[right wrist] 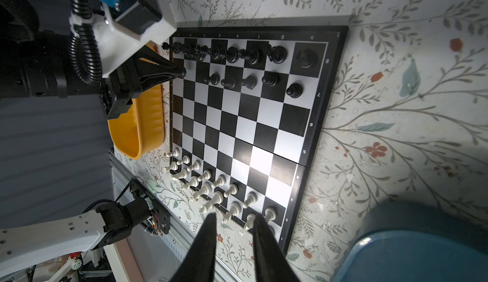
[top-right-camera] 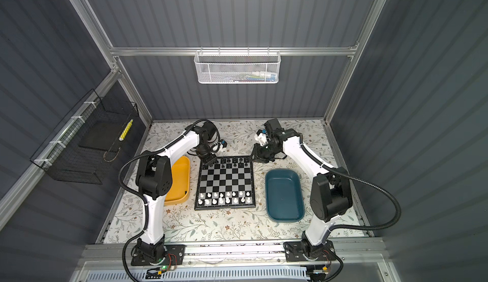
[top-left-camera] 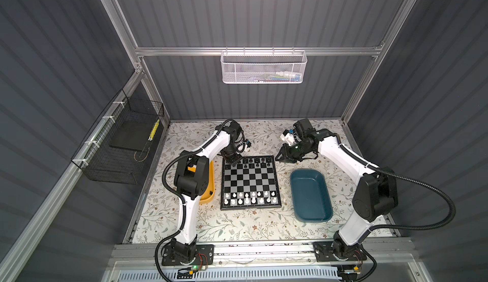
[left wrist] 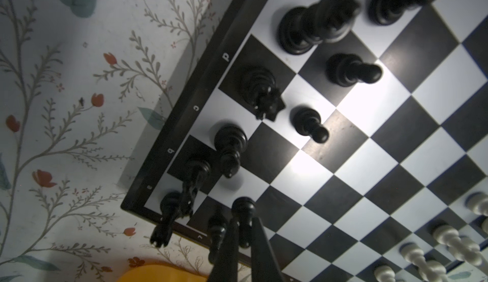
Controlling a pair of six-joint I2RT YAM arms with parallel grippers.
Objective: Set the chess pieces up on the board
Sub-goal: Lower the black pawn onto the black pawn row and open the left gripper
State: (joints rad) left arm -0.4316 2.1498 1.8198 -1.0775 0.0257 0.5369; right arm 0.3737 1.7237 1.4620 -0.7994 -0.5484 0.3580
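Observation:
The board (top-left-camera: 248, 180) lies mid-table, seen also in the other top view (top-right-camera: 224, 180). Black chess pieces (top-left-camera: 253, 161) fill its far rows and white chess pieces (top-left-camera: 249, 198) its near rows. My left gripper (left wrist: 244, 220) is at the board's far left corner, shut on a black pawn (left wrist: 243, 209). The right wrist view shows that pawn (right wrist: 183, 72) over the end square of the second row. I cannot tell whether it touches the board. My right gripper (right wrist: 233, 216) hangs open and empty just off the far right corner (top-left-camera: 278, 157).
A yellow tray (top-left-camera: 208, 188) sits left of the board, partly under my left arm. A teal tray (top-left-camera: 310, 194) sits to the right with nothing in it. A white mesh basket (top-left-camera: 264, 68) hangs on the back wall and a black wire basket (top-left-camera: 118, 146) on the left wall.

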